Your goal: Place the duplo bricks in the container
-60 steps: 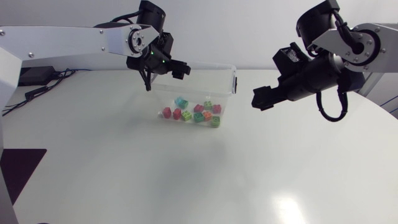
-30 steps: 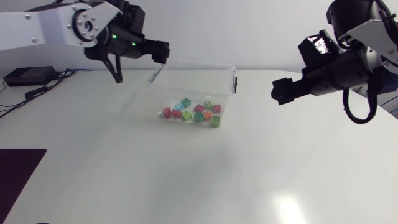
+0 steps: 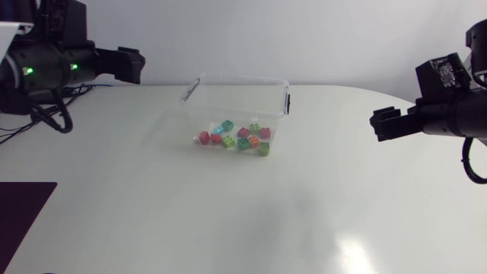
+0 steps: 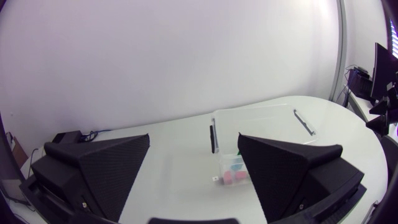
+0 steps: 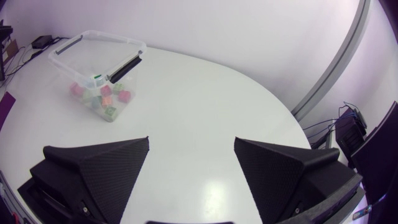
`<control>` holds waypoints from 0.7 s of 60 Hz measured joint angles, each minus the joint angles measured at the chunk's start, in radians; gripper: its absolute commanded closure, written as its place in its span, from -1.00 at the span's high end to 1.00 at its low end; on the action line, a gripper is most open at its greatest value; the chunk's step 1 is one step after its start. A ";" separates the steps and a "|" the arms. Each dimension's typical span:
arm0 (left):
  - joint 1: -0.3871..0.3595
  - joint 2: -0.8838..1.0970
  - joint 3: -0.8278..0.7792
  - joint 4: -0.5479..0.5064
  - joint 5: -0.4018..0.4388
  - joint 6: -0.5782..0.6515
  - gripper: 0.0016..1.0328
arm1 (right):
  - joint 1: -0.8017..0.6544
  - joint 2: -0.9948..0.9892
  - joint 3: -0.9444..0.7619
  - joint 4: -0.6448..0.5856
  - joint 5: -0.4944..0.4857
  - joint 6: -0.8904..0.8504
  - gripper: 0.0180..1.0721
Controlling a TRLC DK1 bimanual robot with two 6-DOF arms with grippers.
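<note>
Both arms are pulling back from the middle. A second ago the left gripper (image 3: 138, 65) was hanging over the rear left corner of the clear plastic rectangular container (image 3: 199, 106). Now it is hovering far out over the table's left side, and the right gripper (image 3: 378, 124) is backing away toward the right side. The box and its load are lying just as they were half a second ago.

The container is standing on the white round table (image 3: 228, 221), toward the far edge and roughly midway between the two arms, well apart from each. The small red, green, teal and orange duplo bricks (image 3: 240, 138) are lying in a loose cluster on its floor, close to the near wall.

Seen from its own wrist, the left gripper (image 4: 193, 139) is holding its matte black wedge fingers wide apart with nothing between them. It is pointing across the table at the container (image 4: 261, 116), where pink and teal bricks (image 4: 233, 172) are showing through the wall. The right gripper (image 5: 191, 140) is likewise gaping, gripping nothing, with the container (image 5: 93, 38) well ahead of it and off to one side
</note>
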 measured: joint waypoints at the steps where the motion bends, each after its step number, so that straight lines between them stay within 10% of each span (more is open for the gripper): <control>1: 0.005 -0.020 -0.015 0.003 -0.001 0.001 0.91 | -0.005 -0.008 -0.007 0.003 0.002 -0.003 0.88; 42: 0.128 -0.558 -0.412 0.042 -0.002 0.058 0.91 | -0.079 -0.290 -0.237 0.069 0.031 -0.052 0.88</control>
